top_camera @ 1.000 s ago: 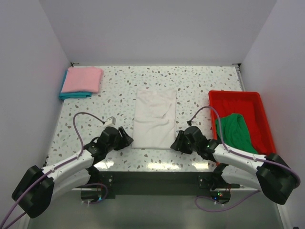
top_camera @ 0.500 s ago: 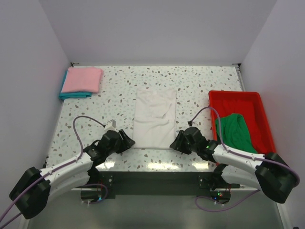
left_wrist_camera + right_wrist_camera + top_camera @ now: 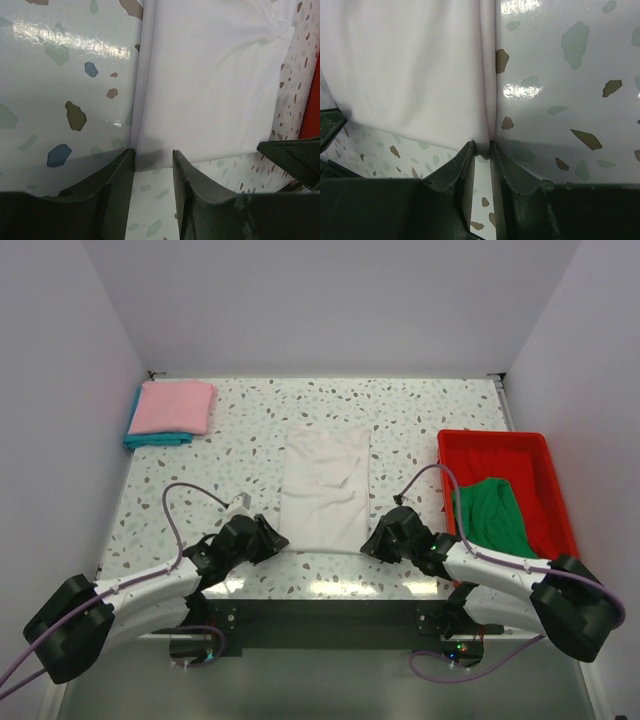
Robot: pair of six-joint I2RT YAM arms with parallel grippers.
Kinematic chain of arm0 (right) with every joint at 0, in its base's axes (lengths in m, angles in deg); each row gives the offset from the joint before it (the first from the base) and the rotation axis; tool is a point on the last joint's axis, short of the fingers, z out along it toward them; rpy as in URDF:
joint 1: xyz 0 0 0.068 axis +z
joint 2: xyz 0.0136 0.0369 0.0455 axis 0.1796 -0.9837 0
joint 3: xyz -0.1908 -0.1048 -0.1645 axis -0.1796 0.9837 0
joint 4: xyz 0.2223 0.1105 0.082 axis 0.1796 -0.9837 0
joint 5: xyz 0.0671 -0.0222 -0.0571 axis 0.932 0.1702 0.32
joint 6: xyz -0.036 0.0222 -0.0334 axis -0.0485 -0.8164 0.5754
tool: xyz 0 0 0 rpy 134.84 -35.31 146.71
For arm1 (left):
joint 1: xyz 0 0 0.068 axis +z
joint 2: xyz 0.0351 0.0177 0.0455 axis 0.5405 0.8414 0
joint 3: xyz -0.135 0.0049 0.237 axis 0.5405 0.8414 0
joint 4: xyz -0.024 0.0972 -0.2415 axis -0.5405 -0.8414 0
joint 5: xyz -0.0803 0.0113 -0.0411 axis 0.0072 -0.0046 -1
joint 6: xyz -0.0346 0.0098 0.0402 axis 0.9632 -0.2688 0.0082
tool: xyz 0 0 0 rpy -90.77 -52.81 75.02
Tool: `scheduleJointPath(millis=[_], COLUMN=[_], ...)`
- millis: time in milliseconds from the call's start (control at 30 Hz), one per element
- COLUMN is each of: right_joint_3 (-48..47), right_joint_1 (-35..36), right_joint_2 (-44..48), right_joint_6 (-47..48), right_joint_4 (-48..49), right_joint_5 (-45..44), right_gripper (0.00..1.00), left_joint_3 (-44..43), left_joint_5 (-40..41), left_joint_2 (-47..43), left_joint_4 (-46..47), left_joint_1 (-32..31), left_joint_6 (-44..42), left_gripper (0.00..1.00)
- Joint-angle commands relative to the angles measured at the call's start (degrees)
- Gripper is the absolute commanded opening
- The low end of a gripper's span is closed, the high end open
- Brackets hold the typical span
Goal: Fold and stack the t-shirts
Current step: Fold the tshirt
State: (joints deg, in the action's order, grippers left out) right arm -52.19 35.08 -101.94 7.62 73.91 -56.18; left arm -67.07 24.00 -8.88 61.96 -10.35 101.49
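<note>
The white t-shirt lies flat in the middle of the bench. Its sides are already turned in, so it makes a long narrow strip running away from the arms. It has not yet been folded across its length.

The left claw sits at the near left corner of that strip. Its jaws stand apart, one on each side of the corner, and are not clenched on it. The right claw is at the near right corner. Its jaws are drawn in close, and the cloth fills the slit between the tips, so it looks to be grasping the white t-shirt there.

At the far left corner of the bench the pink t-shirt lies folded on top of the folded teal t-shirt. Those two seem finished and stacked.

On the right, the green t-shirt lies loosely bunched in the red tray, not folded.

By my reckoning the job is roughly half done. The white one needs its cross folds and a trip to the stack. The green one has yet to be taken out, folded and stacked.
</note>
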Motion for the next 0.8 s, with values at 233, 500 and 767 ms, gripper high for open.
scheduleJointPath(millis=[233, 500, 767], right_joint_3=[-2.0, 1.5, 0.8], right_joint_1=[0.4, 4.3, 20.6], right_joint_2=[1.0, 9.2, 21.4], right_joint_6=[2.6, 3.6, -1.1], right_joint_4=[-2.5, -6.8, -18.1], right_joint_5=[-1.6, 1.0, -9.2], right_gripper=[0.0, 0.0, 0.0], left_joint_3=[0.0, 0.9, -0.8], left_joint_5=[0.2, -0.1, 5.7], left_joint_2=[1.5, -6.2, -19.6], left_joint_4=[-7.5, -14.5, -28.0], left_joint_1=[-0.8, -3.7, -14.8], left_joint_6=[-2.4, -0.5, 7.9], left_gripper=[0.07, 0.0, 0.0])
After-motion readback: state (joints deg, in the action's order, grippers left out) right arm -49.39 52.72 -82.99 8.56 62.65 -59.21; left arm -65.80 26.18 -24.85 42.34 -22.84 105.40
